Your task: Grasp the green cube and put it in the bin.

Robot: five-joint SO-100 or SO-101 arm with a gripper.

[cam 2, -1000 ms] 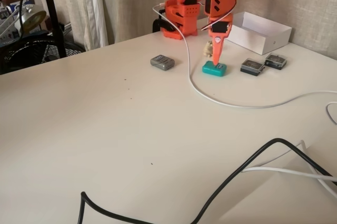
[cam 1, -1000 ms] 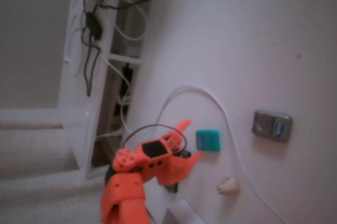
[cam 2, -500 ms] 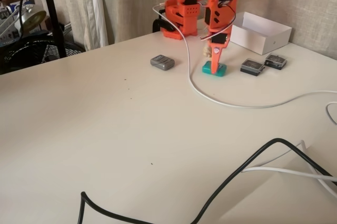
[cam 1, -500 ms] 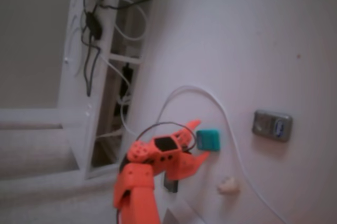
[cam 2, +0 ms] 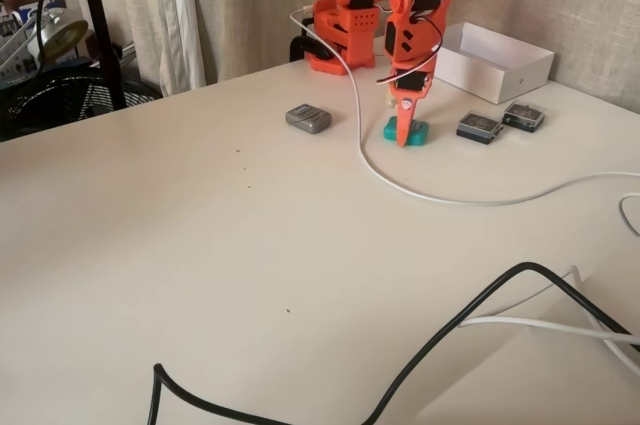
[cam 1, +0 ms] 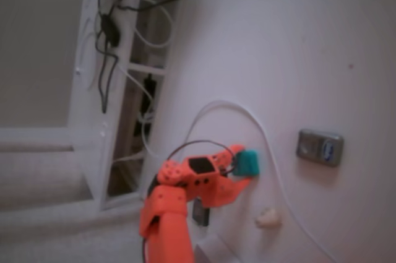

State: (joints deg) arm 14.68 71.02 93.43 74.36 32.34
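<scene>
The orange pincer (cam 2: pixel 404 137) points straight down at the green cube (cam 2: pixel 414 131), its tips on the bench (cam 2: pixel 200 245) or just above it. In a fixed view from above, the pincer (cam 1: pixel 242 168) stands spread, one finger at the far edge of the green cube (cam 1: pixel 249 163) and the other at its near edge, so the block sits between them; whether the fingers press on it I cannot tell. In the side fixed view one finger hides the cube's middle.

Left of the cube lies a grey-silver device (cam 2: pixel 308 118) with a blue mark, well apart from it. A white cable (cam 2: pixel 400 185) curves down the bench just left of the cube and runs off to the right. Right of the cube lie two dark square chips (cam 2: pixel 479 126), side by side. Beyond them, toward the far right, stands the white bin (cam 2: pixel 490 60), open at the top. A small pale lump (cam 1: pixel 268 218) lies near the cube in the view from above.
</scene>
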